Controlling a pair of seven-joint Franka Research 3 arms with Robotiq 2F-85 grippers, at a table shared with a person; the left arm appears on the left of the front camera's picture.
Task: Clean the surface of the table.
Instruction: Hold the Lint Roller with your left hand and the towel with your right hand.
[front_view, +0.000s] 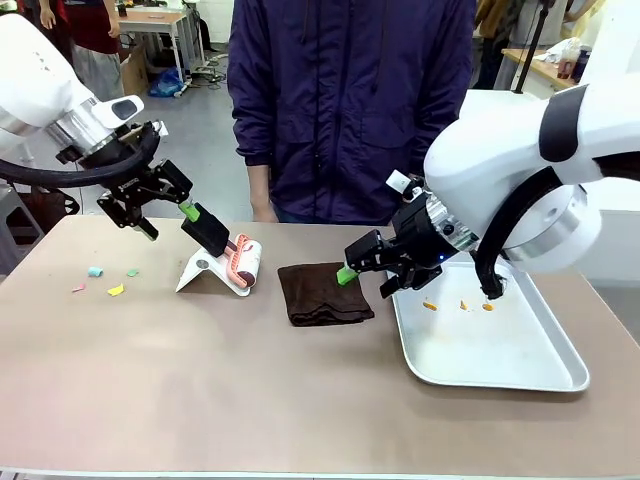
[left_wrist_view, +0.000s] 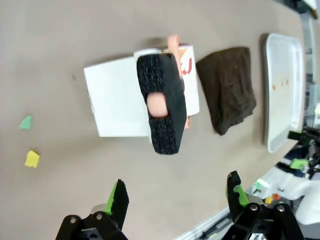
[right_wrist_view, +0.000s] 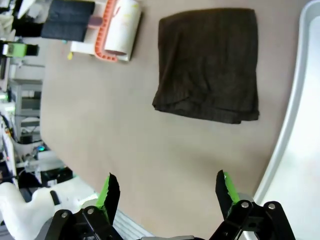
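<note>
The brownish-tan table (front_view: 250, 390) carries small paper scraps at its left: teal (front_view: 95, 271), green (front_view: 132, 272), pink (front_view: 78, 288) and yellow (front_view: 116, 290). A lint roller (front_view: 243, 262) with a black handle (front_view: 205, 229) leans on a white stand (front_view: 205, 270). My left gripper (front_view: 168, 218) hovers open just off the handle's end; in the left wrist view the handle (left_wrist_view: 160, 105) lies ahead of the gripper (left_wrist_view: 176, 185), untouched. A folded dark brown cloth (front_view: 322, 292) lies mid-table. My right gripper (front_view: 365, 280) is open at its right edge, with the gripper (right_wrist_view: 166, 182) above bare table short of the cloth (right_wrist_view: 210, 65).
A shiny metal tray (front_view: 520, 360) with a few orange bits (front_view: 430, 306) sits at the right, under my right arm. A person in a dark blue jacket (front_view: 350, 100) stands at the far edge. Green (left_wrist_view: 25, 122) and yellow (left_wrist_view: 32, 158) scraps lie left of the stand.
</note>
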